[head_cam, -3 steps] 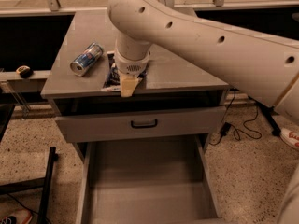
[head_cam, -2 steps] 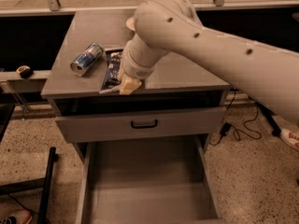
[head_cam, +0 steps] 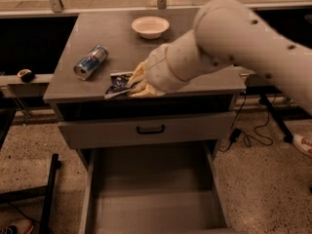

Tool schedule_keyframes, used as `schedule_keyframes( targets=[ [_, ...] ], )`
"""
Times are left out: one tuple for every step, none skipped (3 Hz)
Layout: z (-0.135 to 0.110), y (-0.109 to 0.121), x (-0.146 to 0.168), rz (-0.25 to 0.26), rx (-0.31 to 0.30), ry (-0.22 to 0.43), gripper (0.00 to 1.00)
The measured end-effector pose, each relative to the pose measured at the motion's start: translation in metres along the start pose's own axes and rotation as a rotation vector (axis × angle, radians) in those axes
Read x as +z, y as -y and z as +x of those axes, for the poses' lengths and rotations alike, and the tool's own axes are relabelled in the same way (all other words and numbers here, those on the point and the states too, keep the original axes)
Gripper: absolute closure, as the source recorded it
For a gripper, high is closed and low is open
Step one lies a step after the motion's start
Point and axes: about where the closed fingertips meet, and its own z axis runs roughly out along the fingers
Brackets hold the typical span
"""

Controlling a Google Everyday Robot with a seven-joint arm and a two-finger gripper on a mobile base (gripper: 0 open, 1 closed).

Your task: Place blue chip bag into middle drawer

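The blue chip bag (head_cam: 117, 85) is partly lifted off the grey cabinet top (head_cam: 195, 43), close to its front edge. My gripper (head_cam: 137, 82) comes in from the right on a thick white arm, tilted sideways, and grips the bag's right edge. The arm hides part of the bag. The middle drawer (head_cam: 151, 199) is pulled out below, a wide grey tray with a plain floor and nothing in it.
A blue-and-silver drink can (head_cam: 91, 61) lies on its side left of the bag. A white bowl (head_cam: 150, 27) stands at the back. A shut drawer front with a black handle (head_cam: 150, 129) sits under the top. Cables (head_cam: 253, 130) lie on the floor at the right.
The arm has swung from pointing down over the bag to a low sideways reach from the right. The gripper now grips the bag's right edge. The bag has bunched up toward the front.
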Motion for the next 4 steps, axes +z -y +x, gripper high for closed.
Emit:
schedule_keyframes(
  targets=[
    [0.008, -0.034, -0.073, 0.033, -0.004, -0.056, 1.0],
    [0.039, -0.084, -0.116, -0.021, 0.02, -0.155, 1.0],
    [0.04, -0.088, -0.118, -0.03, 0.023, -0.159, 1.0],
    [0.061, -0.109, -0.085, -0.052, 0.064, -0.137, 1.0]
  ],
)
